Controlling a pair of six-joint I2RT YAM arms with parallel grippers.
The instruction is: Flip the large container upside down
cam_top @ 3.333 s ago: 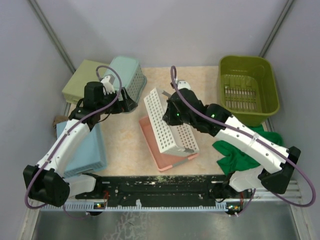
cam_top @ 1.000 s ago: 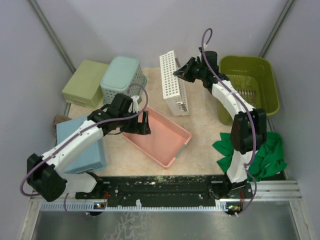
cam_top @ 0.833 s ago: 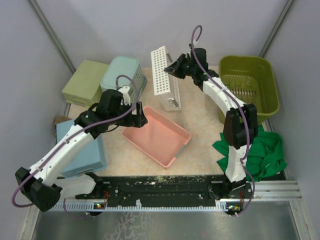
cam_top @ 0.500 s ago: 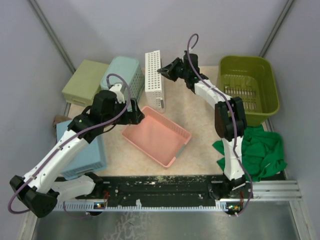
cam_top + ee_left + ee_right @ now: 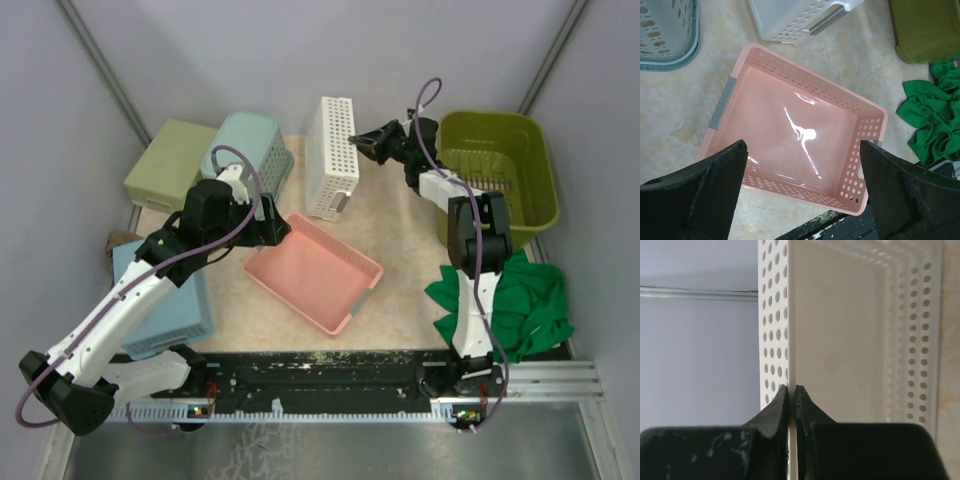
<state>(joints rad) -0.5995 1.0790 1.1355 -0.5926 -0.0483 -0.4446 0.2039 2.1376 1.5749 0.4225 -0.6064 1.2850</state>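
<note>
The large olive-green tub (image 5: 495, 175) stands upright at the back right, open side up, its slotted base showing; a corner of it shows in the left wrist view (image 5: 925, 27). Neither gripper touches it. My right gripper (image 5: 372, 140) is just left of the tub, shut on the wall of a white perforated basket (image 5: 332, 158), which stands on its side; the right wrist view shows the jaws (image 5: 792, 395) pinching that wall (image 5: 840, 330). My left gripper (image 5: 275, 228) is open and empty over the pink tray (image 5: 315, 270), its fingers spread wide (image 5: 802, 190).
A teal lattice basket (image 5: 245, 150) and a pale-green tray (image 5: 170, 165) stand at the back left. A light-blue box (image 5: 165, 290) lies at the left under my left arm. A green cloth (image 5: 510, 300) lies in front of the tub.
My right gripper lifted the white basket off the pink tray, carried it to the back, then shifted it right toward the tub. My left gripper moved over the pink tray and holds still.
</note>
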